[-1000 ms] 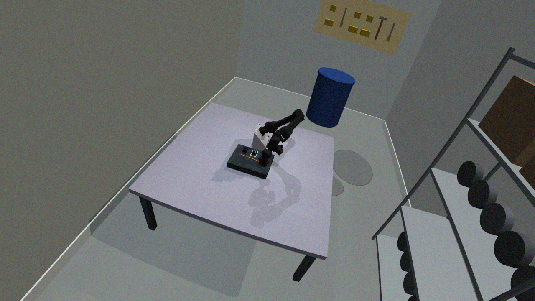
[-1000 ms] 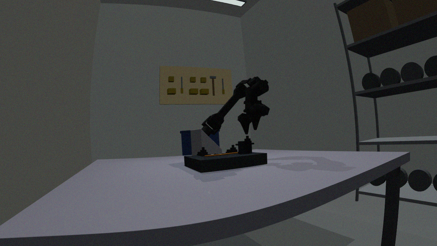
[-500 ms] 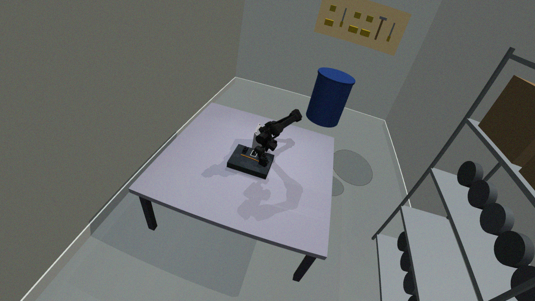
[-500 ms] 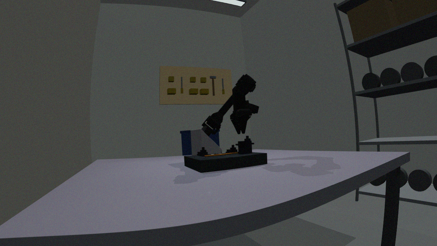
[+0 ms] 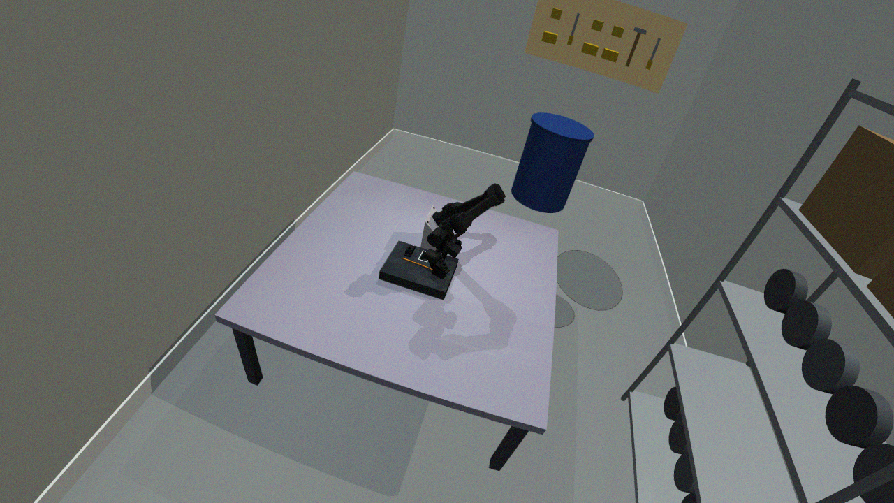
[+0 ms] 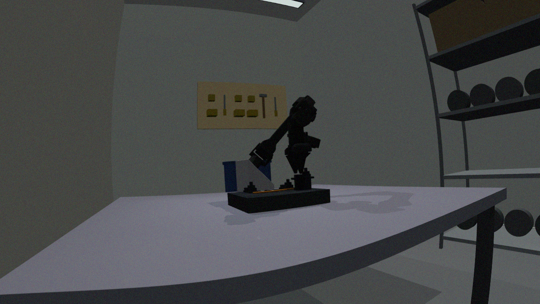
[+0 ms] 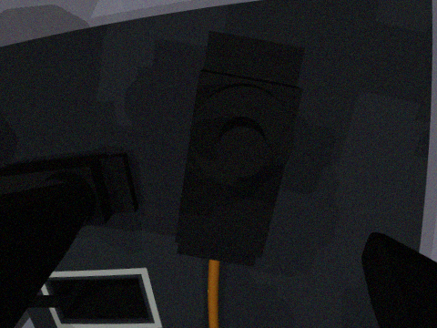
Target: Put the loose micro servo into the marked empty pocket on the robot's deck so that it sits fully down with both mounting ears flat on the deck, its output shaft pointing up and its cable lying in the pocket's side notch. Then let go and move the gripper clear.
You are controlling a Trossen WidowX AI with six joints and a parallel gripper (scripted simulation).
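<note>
The loose micro servo [image 5: 440, 271] [image 6: 302, 182] [image 7: 237, 150] is dark and stands upright on the deck [image 5: 406, 279] [image 6: 279, 204] [image 7: 387, 155], output shaft up, near one end. Its orange cable [image 5: 415, 263] [image 6: 272, 190] [image 7: 213, 292] runs along the deck. The empty pocket's white outline [image 5: 420, 255] [image 7: 100, 272] is beside the cable, at lower left in the wrist view. My gripper [image 6: 298, 172] [image 7: 228, 222] is open, pointing down, with its fingertips at about the height of the servo's top. In the wrist view the servo lies between the spread fingers. Contact is not visible.
One seated servo [image 5: 409, 251] [image 6: 250, 188] is at the deck's far end; another [image 6: 287, 184] [image 7: 114, 182] is near the loose servo, partly behind my left finger in the wrist view. A pale bracket [image 6: 245, 175] stands behind the deck on the table [image 5: 299, 275] [image 6: 169, 234].
</note>
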